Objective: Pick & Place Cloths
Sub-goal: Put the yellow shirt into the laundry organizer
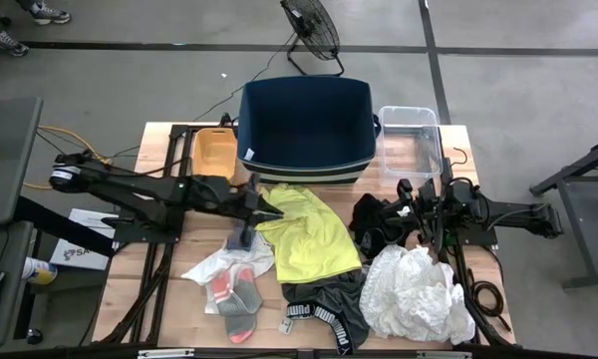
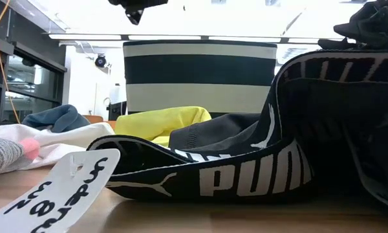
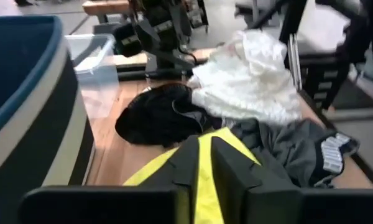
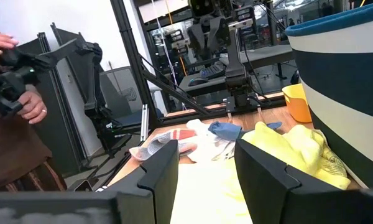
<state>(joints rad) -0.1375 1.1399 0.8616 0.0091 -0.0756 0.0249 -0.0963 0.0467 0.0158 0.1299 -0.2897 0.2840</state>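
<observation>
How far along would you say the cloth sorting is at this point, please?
Nothing looks done: the navy bin appears empty. In hand: the left end effector, fingers open, sits over the yellow shirt. Left: the white cloths, black garment, grey shorts and socks lie on the table. The right end effector waits nearby.

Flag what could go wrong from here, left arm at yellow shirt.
Left gripper sits at the yellow shirt edge; the shirt overlaps the grey shorts, so a lift may drag them. The navy bin wall stands close behind; a low carry could snag the rim. Right gripper waits by black cloth.
</observation>
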